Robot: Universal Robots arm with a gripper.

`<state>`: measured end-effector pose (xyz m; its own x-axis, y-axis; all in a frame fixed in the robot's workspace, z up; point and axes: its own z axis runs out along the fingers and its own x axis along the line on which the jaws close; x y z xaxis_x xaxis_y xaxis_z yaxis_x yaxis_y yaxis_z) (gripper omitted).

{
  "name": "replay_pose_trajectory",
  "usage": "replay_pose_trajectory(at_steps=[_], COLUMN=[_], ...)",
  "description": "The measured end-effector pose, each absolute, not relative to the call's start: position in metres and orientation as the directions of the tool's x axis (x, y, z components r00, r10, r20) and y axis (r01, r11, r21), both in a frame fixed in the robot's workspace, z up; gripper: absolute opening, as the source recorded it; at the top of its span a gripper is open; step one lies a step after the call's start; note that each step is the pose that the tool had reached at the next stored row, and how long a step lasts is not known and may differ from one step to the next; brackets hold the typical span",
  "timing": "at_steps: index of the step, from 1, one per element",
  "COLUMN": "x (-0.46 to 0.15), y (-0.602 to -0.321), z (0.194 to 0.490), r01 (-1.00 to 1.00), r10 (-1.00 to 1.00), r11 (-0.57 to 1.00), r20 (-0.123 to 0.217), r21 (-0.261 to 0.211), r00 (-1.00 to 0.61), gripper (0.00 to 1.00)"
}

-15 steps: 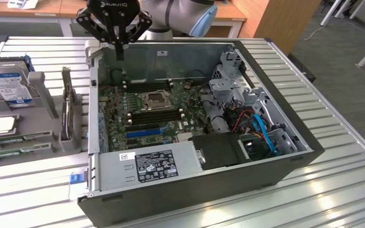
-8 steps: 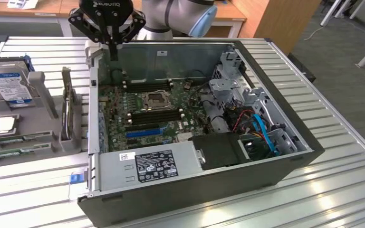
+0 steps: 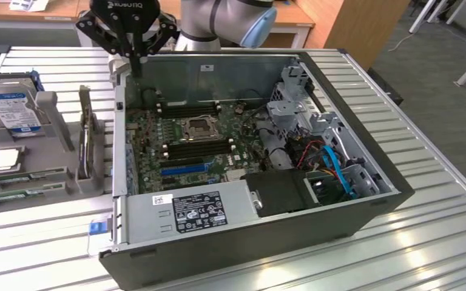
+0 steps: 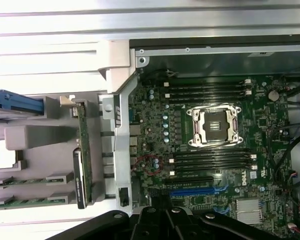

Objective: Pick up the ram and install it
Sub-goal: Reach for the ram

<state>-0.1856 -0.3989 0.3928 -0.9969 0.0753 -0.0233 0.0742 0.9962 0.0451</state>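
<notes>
gripper: black two-finger gripper (image 3: 138, 60) on a grey arm with a blue joint cap (image 3: 253, 24); fingers pressed together, nothing between them.
gripper position: hangs over the far corner of the case on the exterior view's left, above the side wall and pointing down; looks clear of the metal.
case: open dark-grey metal computer case (image 3: 354, 209) lying on its side, inside facing up.
motherboard: green motherboard (image 3: 216, 160) on the case floor, with a square silver processor socket (image 3: 198, 127) near its middle.
memory slots: long black memory slots (image 3: 186, 109) on the far side of the socket, and another bank (image 3: 196, 147) on the near side.
power supply: grey box with a black-and-white label (image 3: 196, 211) at the near end of the case.
holder: grey plastic parts holder (image 3: 51, 115) just beside the case, on the exterior view's left.
ram: slim green ram stick (image 3: 19, 178) lying edge-up in a slot at the near end of the holder, a second green stick (image 3: 10, 195) beside it; well apart from the gripper.
upright board: green circuit board (image 4: 82, 145) standing on edge in the holder, next to the case wall.
other parts: blue-and-silver hard drive (image 3: 10, 109) upright at the far end of the holder; square silver processor chip (image 3: 2, 159) between it and the ram.
table: slatted silver metal table (image 3: 435, 236) under everything.
</notes>
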Motion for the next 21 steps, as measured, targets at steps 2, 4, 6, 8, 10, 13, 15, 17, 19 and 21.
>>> replay_pose_trajectory(at_steps=[2, 4, 6, 8, 10, 13, 15, 17, 19, 21], x=[-0.189, -0.192, -0.195, -0.199, -0.202, -0.208, -0.212, -0.215, -0.219, -0.222], y=[-0.399, -0.399, -0.399, -0.399, -0.399, -0.399, -0.399, -0.399, -0.399, -0.399], z=[0.393, 0.393, 0.393, 0.393, 0.393, 0.392, 0.392, 0.392, 0.392, 0.392], r01=[0.074, 0.074, 0.074, 0.074, 0.074, 0.074, 0.074, 0.074, 0.074, 0.074], r10=[0.075, 0.075, 0.075, 0.075, 0.075, 0.075, 0.075, 0.075, 0.075, 0.075], r11=[0.996, 0.996, 0.996, 0.996, 0.996, 0.996, 0.996, 0.996, 0.996, 0.996], r20=[-0.023, -0.023, -0.023, -0.023, -0.023, -0.023, -0.023, -0.023, -0.023, -0.023], r21=[0.045, 0.045, 0.045, 0.045, 0.045, 0.045, 0.045, 0.045, 0.045, 0.045], r00=[-0.997, -0.997, -0.997, -0.997, -0.997, -0.997, -0.997, -0.997, -0.997, -0.997], gripper=[0.1, 0.1, 0.1, 0.1, 0.1, 0.1, 0.1, 0.1, 0.1, 0.1])
